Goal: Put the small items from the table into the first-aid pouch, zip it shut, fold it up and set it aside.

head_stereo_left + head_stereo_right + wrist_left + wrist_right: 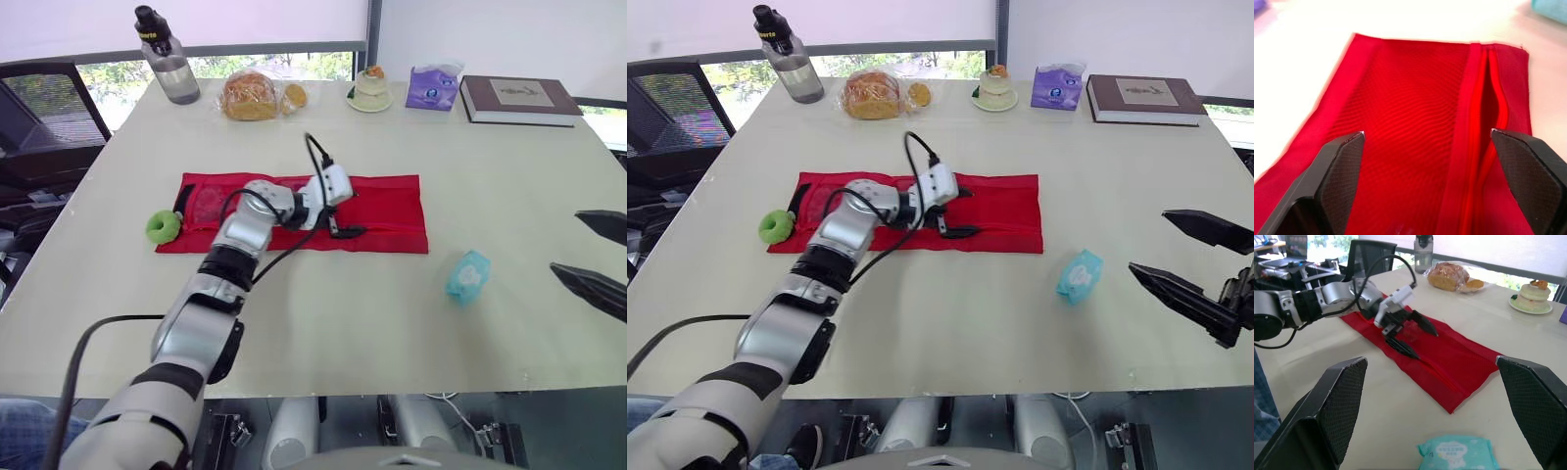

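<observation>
Red first-aid pouch lay flat and unfolded mid-table, zip gaping. Left gripper hung over its middle, fingers spread wide, empty. Right gripper was also wide and empty, out at 3 o'clock. Teal wipes pack sat at 4 o'clock of the pouch, green ring-shaped item at its 9 o'clock end. Pouch looked thin, limp, light and likely to bunch: pinch the zip lip. Pack looked squashy: grip its short sides.

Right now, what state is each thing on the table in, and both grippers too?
first-aid pouch: unfolded, lying flat, zip at least partly open.
left gripper: open, over the pouch, holding nothing.
right gripper: open, empty.
teal packet: on the table, outside the pouch.
green roll: on the table at the pouch's left end, outside it.
water bottle: upright, capped.
book: closed, lying flat.
</observation>
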### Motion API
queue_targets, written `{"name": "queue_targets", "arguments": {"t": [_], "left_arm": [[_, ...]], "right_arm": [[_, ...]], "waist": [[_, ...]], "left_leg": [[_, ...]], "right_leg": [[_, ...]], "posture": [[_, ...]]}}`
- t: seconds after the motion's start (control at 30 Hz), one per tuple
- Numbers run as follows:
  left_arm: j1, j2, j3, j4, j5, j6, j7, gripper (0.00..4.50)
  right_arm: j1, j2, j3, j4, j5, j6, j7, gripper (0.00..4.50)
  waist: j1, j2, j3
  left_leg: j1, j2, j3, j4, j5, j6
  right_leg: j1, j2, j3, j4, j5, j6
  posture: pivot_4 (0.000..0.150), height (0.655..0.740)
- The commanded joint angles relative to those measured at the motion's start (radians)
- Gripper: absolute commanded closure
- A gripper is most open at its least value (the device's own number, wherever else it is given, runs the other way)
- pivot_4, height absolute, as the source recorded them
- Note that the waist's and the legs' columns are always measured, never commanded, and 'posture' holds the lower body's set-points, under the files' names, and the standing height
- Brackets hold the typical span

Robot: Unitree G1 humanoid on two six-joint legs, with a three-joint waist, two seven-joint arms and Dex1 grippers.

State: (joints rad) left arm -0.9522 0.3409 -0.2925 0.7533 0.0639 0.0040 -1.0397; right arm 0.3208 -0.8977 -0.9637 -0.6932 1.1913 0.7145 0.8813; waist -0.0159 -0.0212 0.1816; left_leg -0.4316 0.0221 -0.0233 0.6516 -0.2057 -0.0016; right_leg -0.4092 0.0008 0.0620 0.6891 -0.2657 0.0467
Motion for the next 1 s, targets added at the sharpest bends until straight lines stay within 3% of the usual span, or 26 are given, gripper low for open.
{"name": "queue_targets", "arguments": {"t": [0.03,0.27,0.3,0.4,0.6,0.83,1.0], "left_arm": [[-0.055,-0.029,-0.016,0.109,0.049,-0.090,0.040,0.13],[-0.119,-0.074,-0.029,0.256,0.107,-0.180,0.107,0.13],[-0.126,-0.083,-0.022,0.266,0.102,-0.183,0.109,0.35],[-0.137,-0.098,-0.010,0.288,0.096,-0.194,0.110,1.36],[-0.141,-0.105,-0.001,0.309,0.092,-0.212,0.101,4.31],[-0.146,-0.129,0.020,0.304,0.074,-0.200,0.110,4.45],[-0.146,-0.152,0.034,0.295,0.077,-0.192,0.120,4.45]], "right_arm": [[0.020,0.010,-0.064,-0.037,0.025,-0.019,-0.024,0.00],[0.054,0.024,-0.083,-0.060,0.031,-0.034,-0.046,0.00],[0.058,0.025,-0.086,-0.062,0.033,-0.036,-0.046,0.00],[0.072,0.023,-0.101,-0.064,0.043,-0.040,-0.044,0.00],[0.086,0.017,-0.119,-0.058,0.039,-0.049,-0.038,0.00],[0.078,0.010,-0.111,-0.039,-0.028,-0.073,-0.043,0.00],[0.090,-0.003,-0.056,-0.030,-0.188,-0.064,-0.115,0.00]], "waist": [[0.001,0.000,0.000],[0.003,0.000,0.000],[0.002,0.000,0.000],[0.002,0.000,0.000],[0.001,0.000,0.000],[0.002,0.000,0.000],[0.002,0.000,0.000]], "left_leg": [[0.000,0.000,0.000,0.000,0.000,0.000],[0.000,0.000,0.000,0.000,0.000,0.000],[0.000,0.000,0.000,0.000,0.000,0.000],[0.000,0.000,0.000,0.000,0.000,0.000],[0.000,0.000,-0.001,0.000,0.000,0.000],[0.000,0.000,-0.001,0.000,0.000,0.000],[0.000,-0.001,-0.001,0.000,0.000,0.000]], "right_leg": [[0.000,0.000,0.000,0.000,0.000,0.000],[0.000,0.000,0.000,0.000,0.000,0.000],[0.000,0.000,0.000,0.000,0.000,0.000],[0.000,0.000,0.000,0.000,0.000,0.000],[0.000,0.000,0.000,0.000,0.000,0.000],[0.000,0.000,0.000,0.000,0.000,0.000],[0.000,0.000,0.000,0.000,0.000,0.000]], "posture": [[0.150,0.7400],[0.150,0.7400],[0.150,0.7400],[0.150,0.7400],[0.150,0.7400],[0.150,0.7400],[0.150,0.7400]]}}
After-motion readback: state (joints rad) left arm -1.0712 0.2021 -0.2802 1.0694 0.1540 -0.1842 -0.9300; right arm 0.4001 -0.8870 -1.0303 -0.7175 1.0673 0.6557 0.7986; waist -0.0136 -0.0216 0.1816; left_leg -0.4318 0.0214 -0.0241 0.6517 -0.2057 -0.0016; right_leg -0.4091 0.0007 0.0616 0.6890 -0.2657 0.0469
